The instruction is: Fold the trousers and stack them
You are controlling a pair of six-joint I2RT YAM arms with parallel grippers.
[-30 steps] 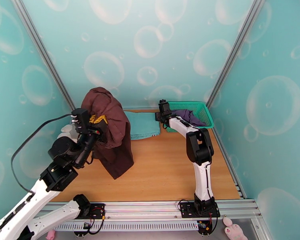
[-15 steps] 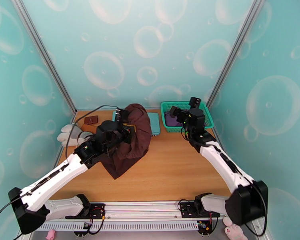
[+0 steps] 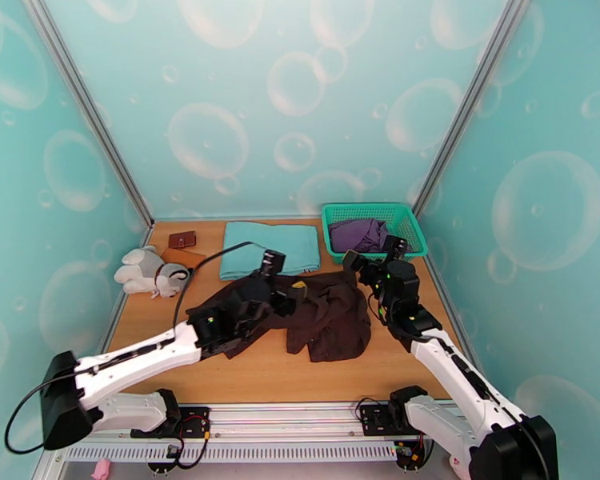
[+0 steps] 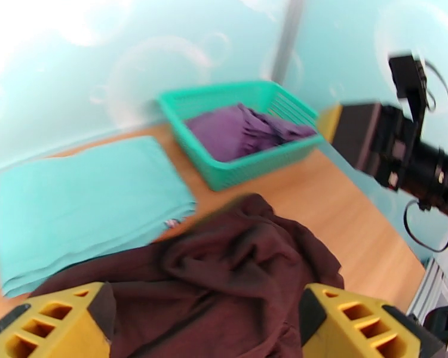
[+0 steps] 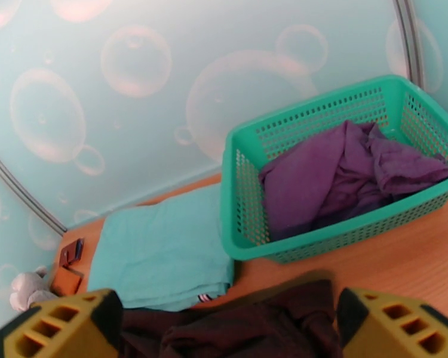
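Observation:
The dark brown trousers (image 3: 328,314) lie crumpled on the wooden table (image 3: 428,354), spread across its middle. My left gripper (image 3: 296,292) hangs low over their left part. In the left wrist view its yellow fingers (image 4: 51,326) stand wide apart, and the left gripper (image 4: 200,335) is open above the bunched trousers (image 4: 236,275). My right gripper (image 3: 354,262) sits at the trousers' far right edge. In the right wrist view the right gripper (image 5: 227,338) is open, with the trousers (image 5: 254,329) just below and in front of it.
A folded light teal cloth (image 3: 272,246) lies at the back centre. A green basket (image 3: 368,208) at the back right holds a purple garment (image 3: 360,234). A grey-white plush toy (image 3: 148,274) and a small brown item (image 3: 182,239) sit at the back left.
The left arm swung the raised trousers right and down onto the table, and its gripper opened. The right arm drew back from the basket to the trousers' right edge.

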